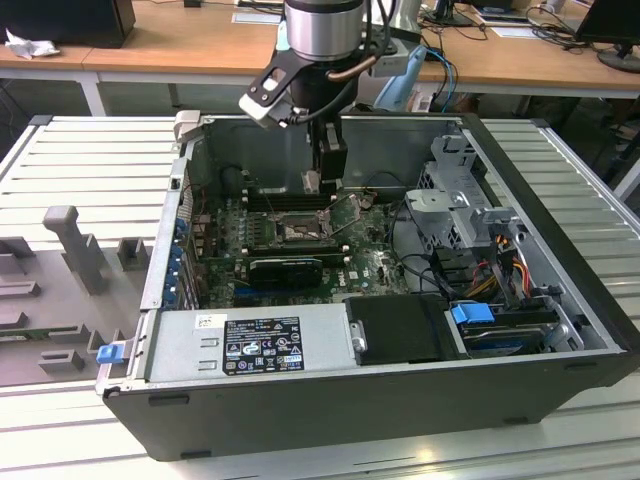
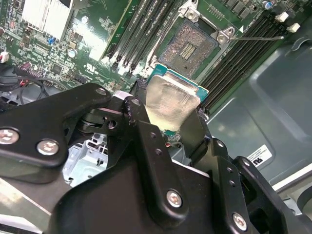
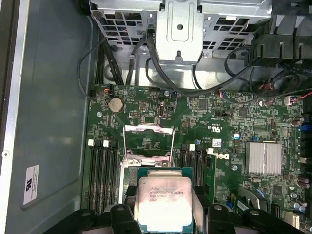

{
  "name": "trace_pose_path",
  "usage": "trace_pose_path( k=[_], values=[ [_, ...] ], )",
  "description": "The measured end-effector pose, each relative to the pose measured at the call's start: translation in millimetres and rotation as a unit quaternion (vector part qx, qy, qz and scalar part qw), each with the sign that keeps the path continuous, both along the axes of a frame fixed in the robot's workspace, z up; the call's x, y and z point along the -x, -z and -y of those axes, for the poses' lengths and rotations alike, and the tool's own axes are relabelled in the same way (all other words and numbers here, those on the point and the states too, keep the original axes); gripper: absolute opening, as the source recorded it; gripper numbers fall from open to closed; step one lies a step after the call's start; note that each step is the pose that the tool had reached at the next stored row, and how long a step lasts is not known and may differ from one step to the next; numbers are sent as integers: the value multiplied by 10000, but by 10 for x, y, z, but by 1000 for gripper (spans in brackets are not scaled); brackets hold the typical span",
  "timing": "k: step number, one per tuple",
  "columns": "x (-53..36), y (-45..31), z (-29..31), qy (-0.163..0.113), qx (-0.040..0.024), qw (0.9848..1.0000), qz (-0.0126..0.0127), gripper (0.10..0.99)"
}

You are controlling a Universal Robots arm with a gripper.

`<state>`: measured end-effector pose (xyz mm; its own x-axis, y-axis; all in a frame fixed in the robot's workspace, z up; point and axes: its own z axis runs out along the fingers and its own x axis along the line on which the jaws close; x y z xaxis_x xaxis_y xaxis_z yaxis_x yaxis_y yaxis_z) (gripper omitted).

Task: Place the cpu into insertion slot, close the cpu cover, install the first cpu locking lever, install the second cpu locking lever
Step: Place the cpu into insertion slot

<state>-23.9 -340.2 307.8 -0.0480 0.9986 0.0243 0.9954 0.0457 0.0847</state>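
Observation:
My gripper hangs inside the open computer case, shut on the cpu, a flat square chip with a pale metal face. In the second wrist view the cpu is held by its edges between the two black fingers, a little above and to one side of the insertion slot, whose dark pin field lies bare. In the exterior view the insertion slot lies just below the gripper. The cpu cover stands swung open beyond the slot. A thin locking lever sticks out beside the slot.
Black memory slots run along both sides of the socket. A black card and a power supply lie nearer the case front. A drive cage with loose cables sits at the exterior view's right.

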Motion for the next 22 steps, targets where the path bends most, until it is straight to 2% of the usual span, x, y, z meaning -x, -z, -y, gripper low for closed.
trace_pose_path(
  k=[3, 4, 12, 13, 15, 16, 17, 19, 22],
  values=[
    [1, 16, -13, 15, 0, 10000, -1, 525],
    [0, 45, -28, 22, -1, 10000, -5, 525],
    [19, 209, -36, 42, 0, 10000, -6, 525],
    [76, 235, -43, 43, 0, 10000, -1, 525],
    [102, 271, -78, 43, 1, 10000, -1, 525],
    [109, 320, -133, 52, 0, 10000, -1, 525],
    [131, 354, -151, 52, 0, 10000, -1, 525],
    [215, 409, -156, 50, 0, 10000, -1, 525],
    [270, 472, -162, 50, 1, 10000, -1, 525]
  ],
)
